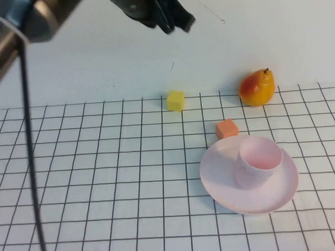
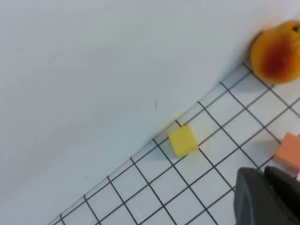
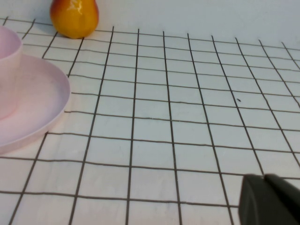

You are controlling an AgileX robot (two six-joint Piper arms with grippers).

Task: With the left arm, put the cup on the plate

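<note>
The small pale pink cup (image 1: 260, 161) stands upright on the large pale pink plate (image 1: 215, 185), right of the table's middle. My left gripper (image 1: 173, 18) hangs high above the table's far edge, well up and to the left of the plate. In the left wrist view its fingers (image 2: 265, 180) are pressed together with nothing between them. My right gripper (image 3: 264, 178) is outside the high view. Its wrist view shows it shut and empty, low over the grid cloth, with the cup (image 3: 7, 70) and plate (image 3: 37, 108) off to one side.
An orange-yellow pear (image 1: 257, 88) sits behind the plate at the cloth's far edge. An orange cube (image 1: 226, 128) lies just behind the plate's rim and a yellow cube (image 1: 176, 100) lies farther left. The left arm's cable (image 1: 30, 166) hangs down the left side.
</note>
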